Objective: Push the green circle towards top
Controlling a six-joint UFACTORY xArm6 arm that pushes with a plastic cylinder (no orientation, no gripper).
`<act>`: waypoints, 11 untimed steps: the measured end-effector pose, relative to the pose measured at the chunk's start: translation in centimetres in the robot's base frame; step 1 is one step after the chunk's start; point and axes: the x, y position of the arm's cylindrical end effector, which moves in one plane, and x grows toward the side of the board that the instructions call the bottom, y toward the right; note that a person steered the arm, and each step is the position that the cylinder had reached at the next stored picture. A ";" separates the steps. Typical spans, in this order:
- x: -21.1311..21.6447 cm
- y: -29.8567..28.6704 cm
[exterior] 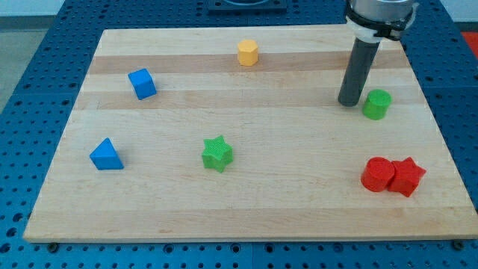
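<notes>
green circle (377, 104) sits just right of my tip (348, 103); rod carries no pincer to clench.

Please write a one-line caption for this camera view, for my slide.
My tip rests on the wooden board just left of the green circle, not yet below it to push it towards the top.

No text, label, brand, number or sign can be read anywhere; the blocks, the wooden board and the rod all look unmarked.
</notes>
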 end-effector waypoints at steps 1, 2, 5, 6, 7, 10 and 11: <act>-1.5 2.7; -3.8 5.5; 1.0 8.1; 2.2 8.2; 4.9 8.2; 5.1 6.2; 1.9 5.2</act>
